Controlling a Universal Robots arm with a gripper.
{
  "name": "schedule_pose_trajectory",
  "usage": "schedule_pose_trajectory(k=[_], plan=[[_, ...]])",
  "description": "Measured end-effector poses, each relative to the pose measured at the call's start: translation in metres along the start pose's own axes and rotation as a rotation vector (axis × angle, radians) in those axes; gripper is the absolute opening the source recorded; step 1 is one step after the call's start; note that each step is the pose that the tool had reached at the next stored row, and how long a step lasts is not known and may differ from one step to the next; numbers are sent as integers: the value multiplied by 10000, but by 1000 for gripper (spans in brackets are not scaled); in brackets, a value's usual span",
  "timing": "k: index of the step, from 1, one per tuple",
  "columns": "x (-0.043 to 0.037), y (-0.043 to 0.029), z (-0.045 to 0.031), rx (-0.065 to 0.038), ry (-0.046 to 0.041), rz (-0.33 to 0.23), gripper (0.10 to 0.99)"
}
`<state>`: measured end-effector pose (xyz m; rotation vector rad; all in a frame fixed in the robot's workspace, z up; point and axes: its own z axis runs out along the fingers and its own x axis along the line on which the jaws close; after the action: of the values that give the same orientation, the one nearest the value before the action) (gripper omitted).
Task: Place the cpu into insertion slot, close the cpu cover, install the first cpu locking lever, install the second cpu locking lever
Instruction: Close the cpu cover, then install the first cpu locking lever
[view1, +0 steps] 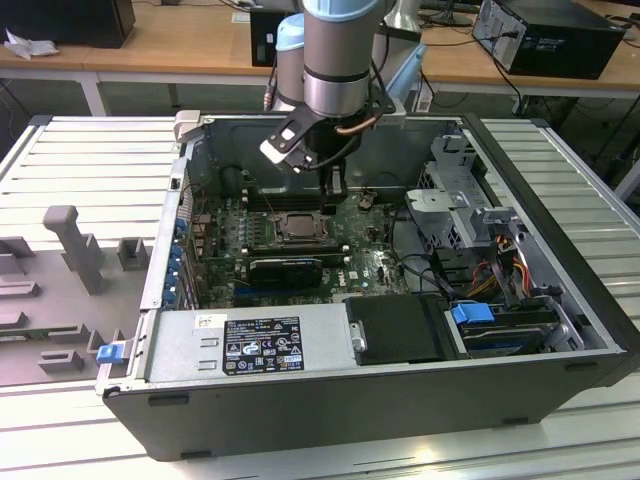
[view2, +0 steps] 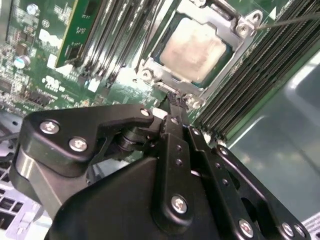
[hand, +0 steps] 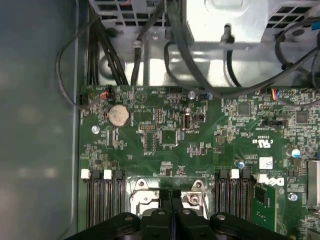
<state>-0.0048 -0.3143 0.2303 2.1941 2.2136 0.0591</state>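
The cpu (view2: 192, 47), a pale silvery square, lies in the insertion slot (view1: 297, 228) on the green board. The cpu cover (view2: 240, 45), a silvery frame, lies flat around the cpu, whose top shows through the frame's window. A thin wire lever (view2: 290, 20) runs past one corner of the cover. My gripper (view2: 172, 98) is shut with nothing visible between its fingers, and its tips are at the edge of the slot's frame. In the exterior view the gripper (view1: 335, 188) hangs just behind the slot. In the first wrist view the gripper (hand: 171, 195) sits between two of the frame's screw corners.
Long black memory slots (view2: 260, 75) flank the socket on both sides. A black card (view1: 287, 268) lies in front of it. Cables (hand: 190, 65) and a metal drive cage (view1: 460, 195) stand on the exterior view's right. The case walls (view1: 165, 230) surround the board.
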Motion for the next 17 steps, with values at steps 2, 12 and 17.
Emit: schedule_pose_trajectory(k=[2,12,17], plan=[[0,-80,4,15,-1,-12,106],[3,-375,-1,35,4,-20,106],[4,-408,-35,35,3,-20,106]])
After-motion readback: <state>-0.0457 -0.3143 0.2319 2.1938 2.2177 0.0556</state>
